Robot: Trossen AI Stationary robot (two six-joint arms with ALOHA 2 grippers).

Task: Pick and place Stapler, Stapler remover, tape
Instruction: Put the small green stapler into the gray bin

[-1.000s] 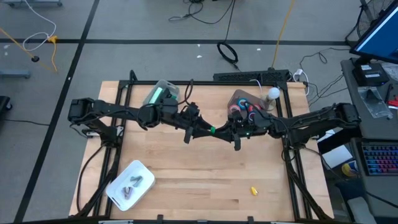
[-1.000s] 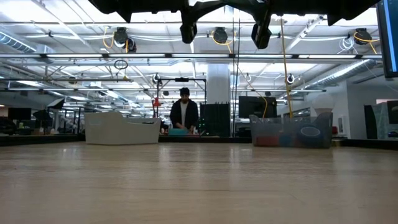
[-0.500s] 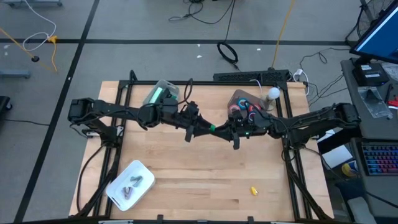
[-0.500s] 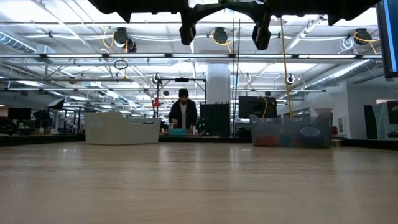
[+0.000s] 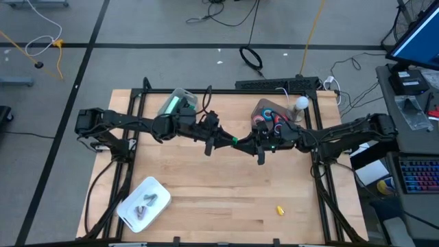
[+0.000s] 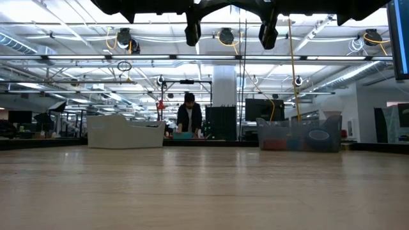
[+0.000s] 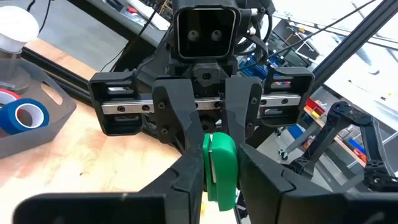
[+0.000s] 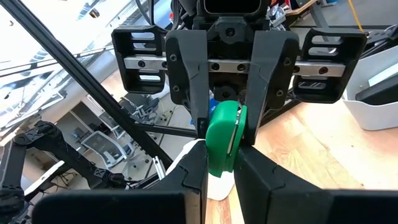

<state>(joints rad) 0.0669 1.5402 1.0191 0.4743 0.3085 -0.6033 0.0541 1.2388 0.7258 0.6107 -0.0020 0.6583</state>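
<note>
High above the middle of the table a small green stapler remover (image 5: 234,143) hangs between my two grippers, which meet tip to tip. My left gripper (image 7: 221,167) comes from the table's left and is shut on it. My right gripper (image 8: 221,152) comes from the right and is shut on it too. Red and blue tape rolls (image 5: 269,120) lie in a grey bin (image 5: 259,106) at the back right. A teal stapler (image 5: 171,106) lies in a pale bin (image 5: 186,94) at the back left. My left gripper pinches the stapler remover's end nearer to it (image 7: 214,182) between its two fingers, one on each flat side. The fingers come level from the table's left. The remover is lifted clear of the table. My right gripper pinches the remover's other end (image 8: 217,160) between its two fingers, one on each flat side. Its fingers come level from the table's right, facing the left gripper's fingers (image 8: 198,118).
A white tray (image 5: 130,206) with grey pieces sits near the front left. A small yellow thing (image 5: 280,210) lies near the front right. Black frame rails (image 5: 319,171) run along both table sides. A person stands in the room far beyond the table (image 6: 189,115).
My left gripper's fingers have drawn together onto the stapler remover, which my right gripper keeps holding. Both arms have stayed in place.
</note>
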